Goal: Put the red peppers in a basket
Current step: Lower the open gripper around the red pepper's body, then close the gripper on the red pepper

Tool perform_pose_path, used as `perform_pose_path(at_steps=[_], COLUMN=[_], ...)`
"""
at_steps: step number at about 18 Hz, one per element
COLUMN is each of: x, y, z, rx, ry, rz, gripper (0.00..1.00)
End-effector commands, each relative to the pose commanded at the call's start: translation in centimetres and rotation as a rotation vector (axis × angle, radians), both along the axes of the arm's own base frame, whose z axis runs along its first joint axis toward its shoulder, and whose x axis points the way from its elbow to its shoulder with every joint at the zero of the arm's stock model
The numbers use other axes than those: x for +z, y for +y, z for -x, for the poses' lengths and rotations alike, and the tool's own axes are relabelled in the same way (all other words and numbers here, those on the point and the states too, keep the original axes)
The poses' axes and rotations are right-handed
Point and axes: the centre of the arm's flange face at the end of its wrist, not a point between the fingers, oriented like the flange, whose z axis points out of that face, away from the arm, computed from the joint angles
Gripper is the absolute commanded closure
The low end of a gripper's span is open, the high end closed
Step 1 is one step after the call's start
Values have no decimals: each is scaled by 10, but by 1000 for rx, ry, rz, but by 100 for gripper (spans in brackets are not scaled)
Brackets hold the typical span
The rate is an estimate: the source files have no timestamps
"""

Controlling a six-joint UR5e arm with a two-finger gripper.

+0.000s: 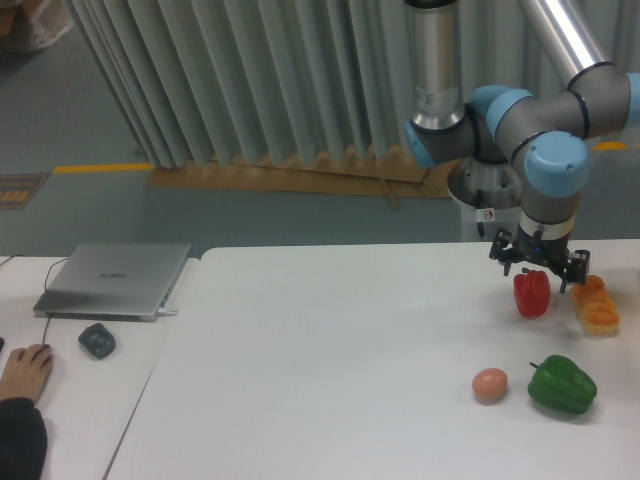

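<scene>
The red pepper [531,293] stands upright on the white table [330,370] at the far right, its stem end in view just below the gripper. My gripper [538,274] hangs straight down right over it. The dark fingers [506,262] stand spread to either side of the pepper's top, wider than the pepper, so the gripper looks open. I cannot tell whether they touch it. No basket is in view.
An orange-yellow bread-like piece [596,305] lies just right of the pepper. A green pepper [562,385] and a brown egg [489,384] lie nearer the front. At the left are a closed laptop [115,279], a dark mouse [96,340] and a person's hand [25,368].
</scene>
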Motion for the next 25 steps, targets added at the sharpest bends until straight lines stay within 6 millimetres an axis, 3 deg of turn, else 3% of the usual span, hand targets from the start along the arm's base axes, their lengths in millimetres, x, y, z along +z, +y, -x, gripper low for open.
perform_pose_path(at_steps=[5,11,13,16,25], x=[-17,-23,-36,-48,-56], y=[5,13,15,23,22], z=[8,12,13,9,-1], rx=[-4,-10,-12,-27,-36], ry=[-11,-17,-30,-10,-25], rz=[29,34,58,117,127], gripper=[0,0,0,0,0])
